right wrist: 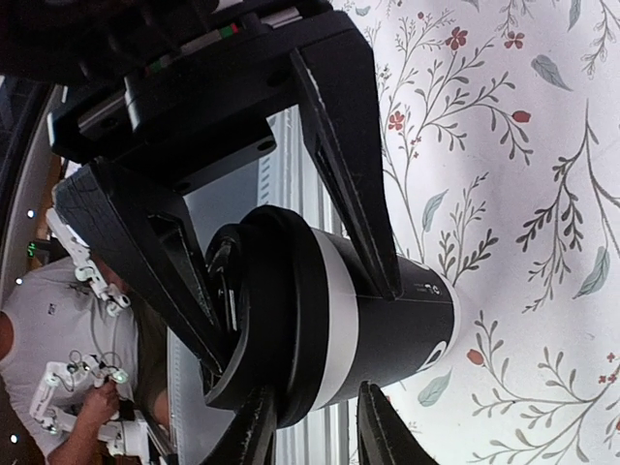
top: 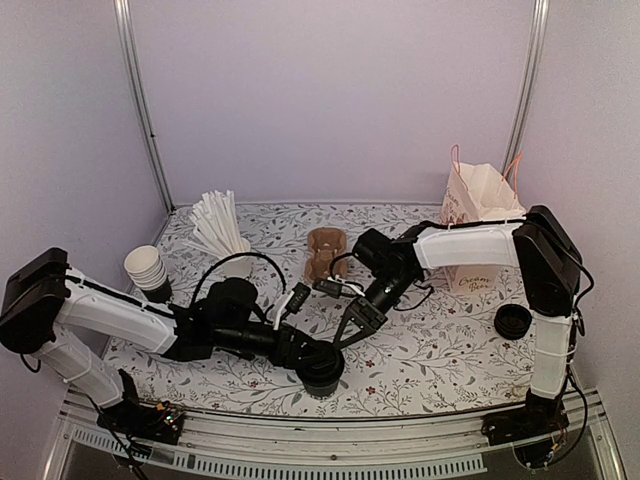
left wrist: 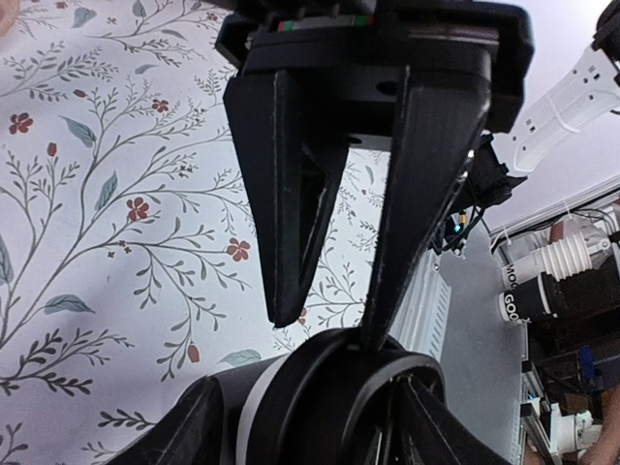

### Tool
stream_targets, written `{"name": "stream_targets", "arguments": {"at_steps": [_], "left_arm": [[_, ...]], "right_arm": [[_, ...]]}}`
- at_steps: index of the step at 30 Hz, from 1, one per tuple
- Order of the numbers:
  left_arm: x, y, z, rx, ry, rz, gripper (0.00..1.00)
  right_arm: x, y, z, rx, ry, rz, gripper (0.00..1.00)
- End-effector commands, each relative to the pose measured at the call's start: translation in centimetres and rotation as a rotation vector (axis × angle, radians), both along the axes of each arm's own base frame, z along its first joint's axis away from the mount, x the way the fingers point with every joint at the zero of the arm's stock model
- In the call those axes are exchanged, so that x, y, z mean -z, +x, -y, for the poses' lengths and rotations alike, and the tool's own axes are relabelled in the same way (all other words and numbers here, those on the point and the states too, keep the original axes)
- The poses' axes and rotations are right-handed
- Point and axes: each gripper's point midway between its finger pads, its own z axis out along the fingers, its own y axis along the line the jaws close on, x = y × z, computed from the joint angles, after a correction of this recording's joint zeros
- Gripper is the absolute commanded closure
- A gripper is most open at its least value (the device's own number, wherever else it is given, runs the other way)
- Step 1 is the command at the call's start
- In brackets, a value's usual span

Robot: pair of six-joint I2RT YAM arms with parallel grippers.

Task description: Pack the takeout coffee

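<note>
The takeout coffee (top: 322, 368), a black cup with a white band and a black lid, stands near the table's front edge. It also shows in the left wrist view (left wrist: 329, 407) and the right wrist view (right wrist: 387, 320). My left gripper (top: 306, 352) comes from the left with its jaws apart (left wrist: 329, 325). One of its fingers lies along the cup's body and the other across the lid's top. My right gripper (top: 350, 326) comes from the right and is open (right wrist: 305, 329). One fingertip is at the lid's rim and the other hangs free above the cup's side. Neither gripper clamps the cup.
A white paper bag (top: 480, 220) stands at the back right, with a low stack of black lids (top: 513, 320) in front of it. A brown cup carrier (top: 325, 250) lies mid-table. A straw holder (top: 222, 235) and stacked lidless cups (top: 148, 270) stand at the left.
</note>
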Motion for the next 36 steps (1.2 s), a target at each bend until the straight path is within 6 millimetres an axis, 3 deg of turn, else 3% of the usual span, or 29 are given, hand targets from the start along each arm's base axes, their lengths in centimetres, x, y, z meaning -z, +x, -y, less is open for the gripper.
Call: {"name": "stream_targets", "arguments": {"at_steps": [1,6,16,19,24,28,34,35,36], "left_arm": [[2.5,-0.2,-1.6,-0.018,0.155,-0.001,0.38],[0.7,0.0,-0.7,-0.018,0.113,0.015,0.34],[-4.9,0.0,0.1,-0.008,-0.033,0.076,0.28],[-5.5,0.1,-0.1,-0.019,-0.025,0.086,0.28],[-4.9,0.8,-1.7,-0.09,0.051,0.07,0.28],[-4.0,-0.2,-2.9,-0.095,0.1,0.036,0.28],[-3.0,-2.0,-3.9,-0.107,0.1,-0.036,0.32],[-3.1,-2.3,-3.8,-0.104,0.094,-0.042,0.31],[-3.0,-2.7,-3.4,-0.108,0.101,-0.063,0.31]], "right_arm": [[1.5,0.4,1.2,-0.045,-0.078,0.148,0.68],[0.5,0.2,0.9,-0.057,-0.047,0.134,0.61],[-2.7,0.9,0.6,-0.06,0.044,0.148,0.55],[-3.4,1.0,0.8,-0.055,0.065,0.145,0.54],[-4.0,0.9,1.0,-0.061,0.08,0.146,0.53],[-4.5,0.7,1.6,-0.067,0.094,0.204,0.5],[-6.7,1.3,2.4,-0.049,0.146,0.445,0.41],[-7.1,0.8,2.5,-0.081,0.163,0.52,0.38],[-7.1,-0.1,2.2,-0.154,0.173,0.713,0.32]]}}
